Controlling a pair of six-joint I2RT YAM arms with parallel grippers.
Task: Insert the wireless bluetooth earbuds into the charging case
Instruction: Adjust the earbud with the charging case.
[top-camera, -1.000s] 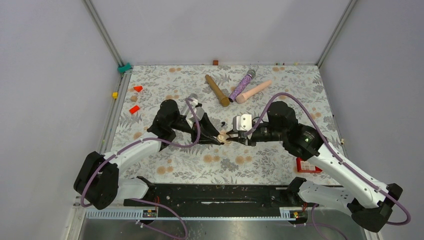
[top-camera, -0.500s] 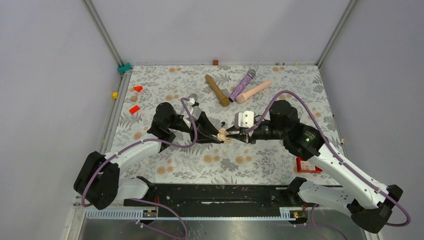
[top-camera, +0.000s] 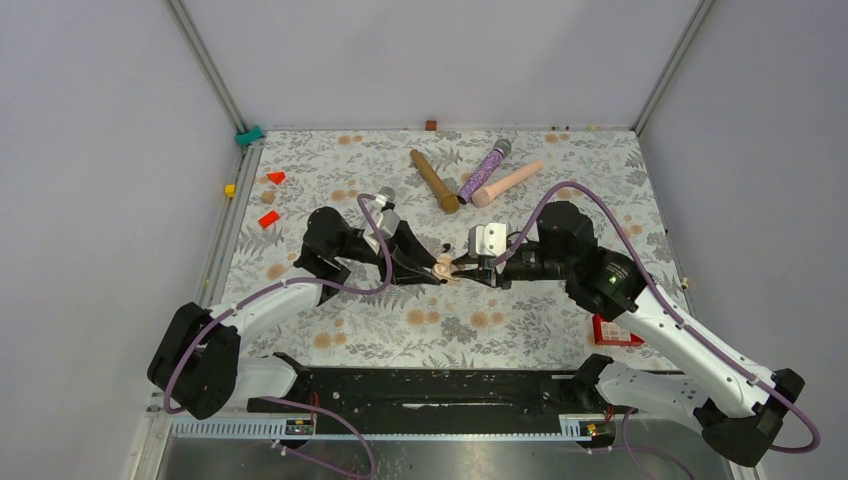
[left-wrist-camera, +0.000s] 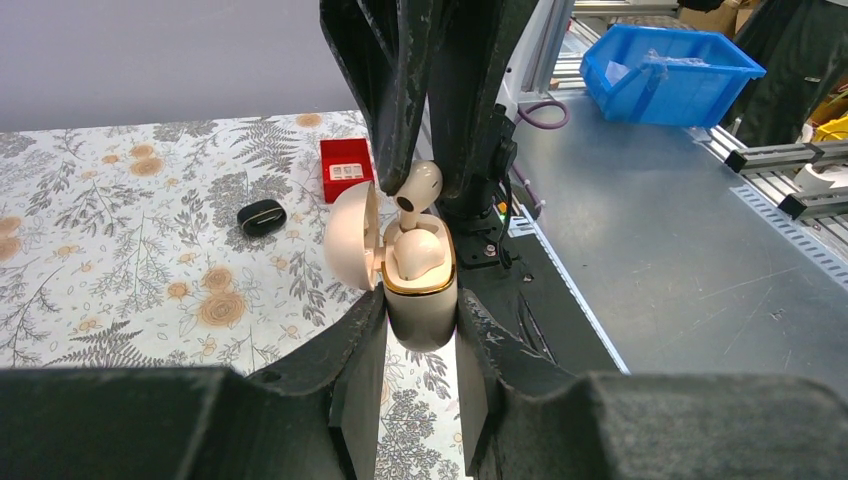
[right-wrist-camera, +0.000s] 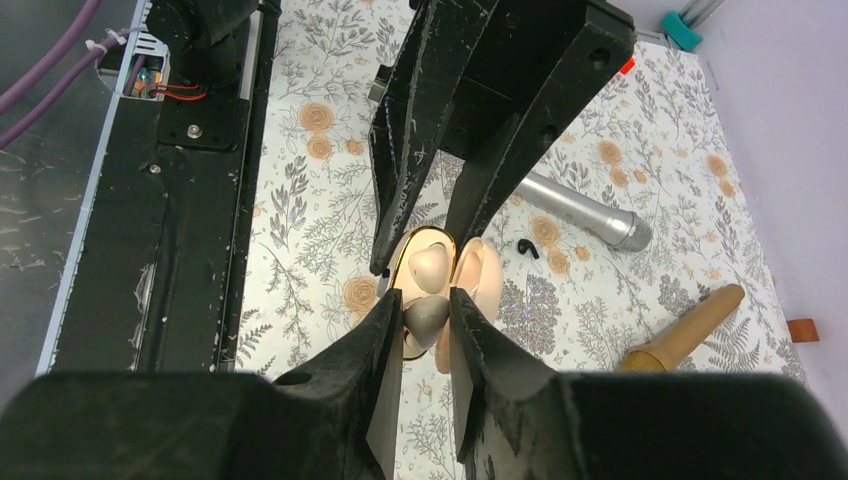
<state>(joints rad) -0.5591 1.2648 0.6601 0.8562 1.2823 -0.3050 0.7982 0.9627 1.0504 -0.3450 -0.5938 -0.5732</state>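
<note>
Two grippers: the left gripper (left-wrist-camera: 420, 318) and the right gripper (right-wrist-camera: 425, 308) meet tip to tip above the table (top-camera: 520, 320).
Left gripper: clamped on the lower body of the charging case (left-wrist-camera: 421, 325), one finger on each side, with the case upright between them.
Charging case: cream with a gold rim. Its lid (left-wrist-camera: 350, 235) is swung open to the left of the left gripper's fingers in that wrist view.
Seated earbud: a cream seated earbud (left-wrist-camera: 418, 255) sits in the case's opening, just past the left fingertips.
Right gripper: closed on the held earbud (right-wrist-camera: 425, 316), which is pinched between its two fingertips.
Held earbud: cream, just above the open case and beside the seated one. I cannot tell whether it touches the case.
Past the left gripper: a black pebble-like piece (left-wrist-camera: 261, 216) and a red box (left-wrist-camera: 346, 170) lie on the table, well apart from the case.
Past the right gripper: a tiny black hook-shaped bit (right-wrist-camera: 527, 247) lies near the lid. A silver microphone (right-wrist-camera: 585, 213) lies farther on, and a brown microphone (right-wrist-camera: 685, 335) lies off to the right.
</note>
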